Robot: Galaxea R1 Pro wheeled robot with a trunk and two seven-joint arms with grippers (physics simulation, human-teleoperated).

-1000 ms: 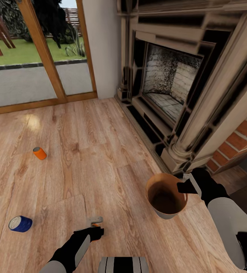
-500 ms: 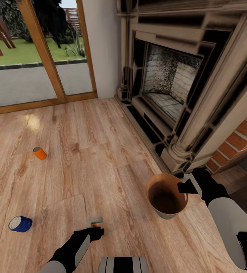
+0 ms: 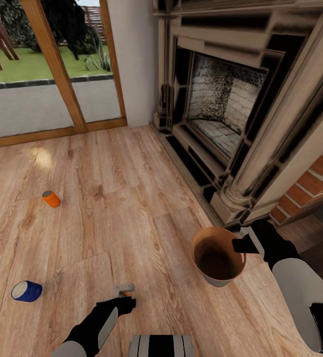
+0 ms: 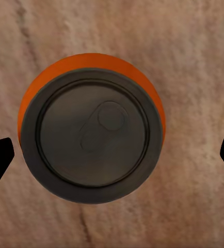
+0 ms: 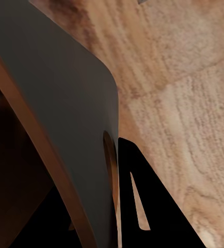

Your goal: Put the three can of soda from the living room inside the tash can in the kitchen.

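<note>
**Upright can at risk of being tipped**

The left gripper (image 4: 112, 155) hangs released over an upright orange can (image 4: 91, 129) on the floor (image 3: 146, 198) — an off-centre closure could topple it. The bin (image 3: 218, 255) is held by its rim in the clenched right gripper (image 3: 244, 245) — slippage is possible.

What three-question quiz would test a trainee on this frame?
1. True or false: the trash can stands in the kitchen.
2. Which can lies nearest the glass doors: A orange can, B blue can?
3. What sits between the left gripper fingertips?

Key: 1 false, it is beside the fireplace, its rim pinched by the right gripper. 2 A. 3 An orange soda can, top towards the camera, not yet gripped.
</note>
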